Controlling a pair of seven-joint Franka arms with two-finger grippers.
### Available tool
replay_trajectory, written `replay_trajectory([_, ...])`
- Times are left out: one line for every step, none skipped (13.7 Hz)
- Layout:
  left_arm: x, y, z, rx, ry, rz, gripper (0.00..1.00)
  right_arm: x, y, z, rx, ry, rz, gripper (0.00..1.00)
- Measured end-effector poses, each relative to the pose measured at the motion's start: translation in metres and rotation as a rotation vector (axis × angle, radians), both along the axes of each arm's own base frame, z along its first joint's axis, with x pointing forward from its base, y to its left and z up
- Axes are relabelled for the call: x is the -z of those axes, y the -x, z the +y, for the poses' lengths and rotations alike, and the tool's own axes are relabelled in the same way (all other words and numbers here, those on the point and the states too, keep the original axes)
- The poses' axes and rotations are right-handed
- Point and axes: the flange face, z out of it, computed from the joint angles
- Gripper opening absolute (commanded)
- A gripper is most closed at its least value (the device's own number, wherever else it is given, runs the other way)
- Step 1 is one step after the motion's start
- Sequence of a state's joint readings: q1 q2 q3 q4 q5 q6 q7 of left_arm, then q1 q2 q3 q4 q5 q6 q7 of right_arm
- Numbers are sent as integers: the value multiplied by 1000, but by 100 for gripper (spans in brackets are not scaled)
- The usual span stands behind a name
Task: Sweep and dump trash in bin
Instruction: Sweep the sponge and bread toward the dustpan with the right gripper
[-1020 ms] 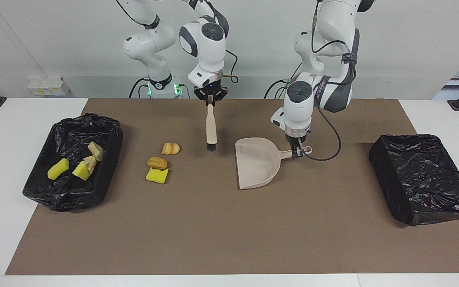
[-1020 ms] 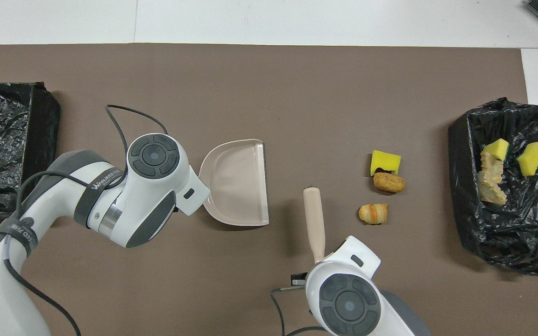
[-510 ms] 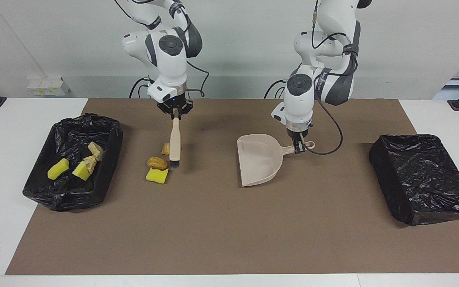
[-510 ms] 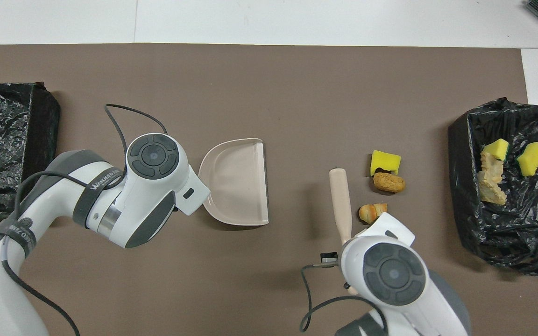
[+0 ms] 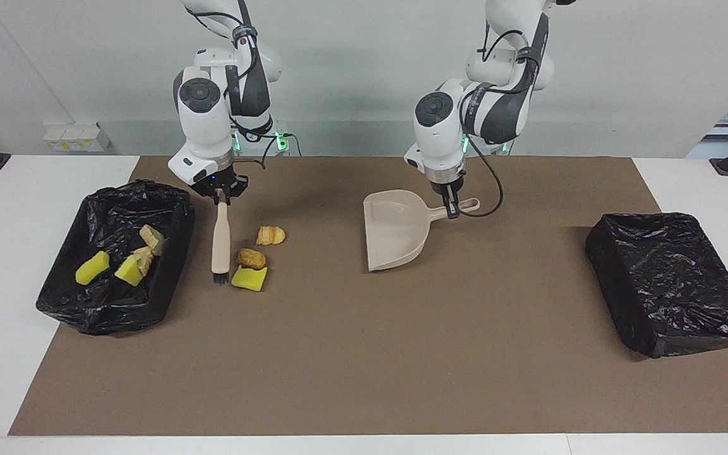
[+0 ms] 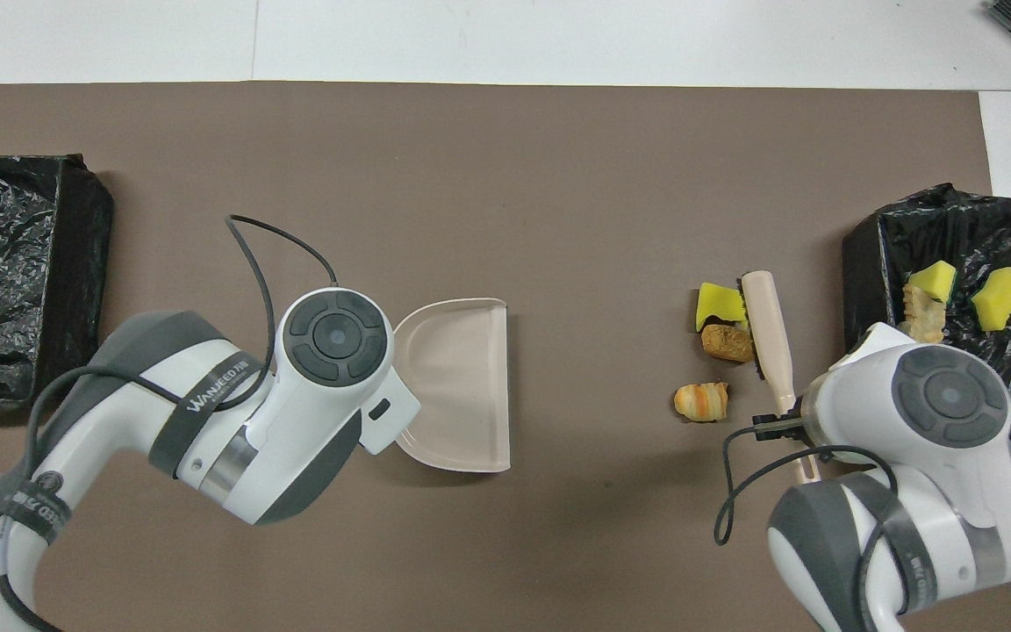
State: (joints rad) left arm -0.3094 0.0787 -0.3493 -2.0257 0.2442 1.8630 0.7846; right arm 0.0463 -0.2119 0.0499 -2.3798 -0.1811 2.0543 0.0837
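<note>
Trash on the mat: three scraps in a loose cluster toward the right arm's end of the desk, between the right arm's bin and the dustpan. Right tool (image 5: pixel 221 198) is clamped on the top end of the brush (image 5: pixel 219 237), fingertips together on the handle. Brush is held at a low slant, long axis running away from the robots, bristles down at the mat just beside the yellow sponge chunk (image 5: pixel 249 279), on the bin side of it. Sponge lies flat; the brown bread piece (image 5: pixel 250 258) touches its robot-side edge. Striped pastry piece (image 5: pixel 270 236) sits apart, nearer the robots and slightly toward the dustpan, long axis across the desk.

Right arm's bin (image 5: pixel 171 278), black-lined, already holds four scraps: two yellow sponge chunks (image 5: pixel 92 268) and two bread pieces (image 5: pixel 152 239), bunched around the middle of the liner.

Left tool (image 5: pixel 450 209) grips the dustpan handle (image 5: pixel 463 206), closed on it. Dustpan (image 5: pixel 395 230) is tilted, handle end raised; open mouth faces the trash cluster, handle points toward the left arm's end. Well apart from the scraps.

Second bin (image 5: pixel 667 284), black liner, sits at the left arm's end of the brown mat (image 5: pixel 364 366).
</note>
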Motion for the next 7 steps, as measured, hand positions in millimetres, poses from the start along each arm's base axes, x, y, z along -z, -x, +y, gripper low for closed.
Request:
replay_trajectory([3,4,-5,-19,-4,-4,0,2,1,1,-4,0,-2,0])
replay_trajectory([6,5,-7,-33,-6,-4,0,3,1,2,-8,-1,-8,0])
replay_trajectory([8,5,-8,-46,-7,-4,0,3,0,3,-14,-1,-19,0])
replay_trajectory([10,5,-8,-56,-8,-4,0,6,-2,4,-22,2,-27,0])
replay_trajectory([11,5,-8,-61,-8,-4,0,11,-4,4,-31,7,-34,0])
replay_trajectory([12,5,-8,-63,-9,-4,0,17,-6,4,-38,9,-34,0])
replay_trajectory([12,5,-9,-64,-10,-3,0,24,-8,5,-44,12,-30,0])
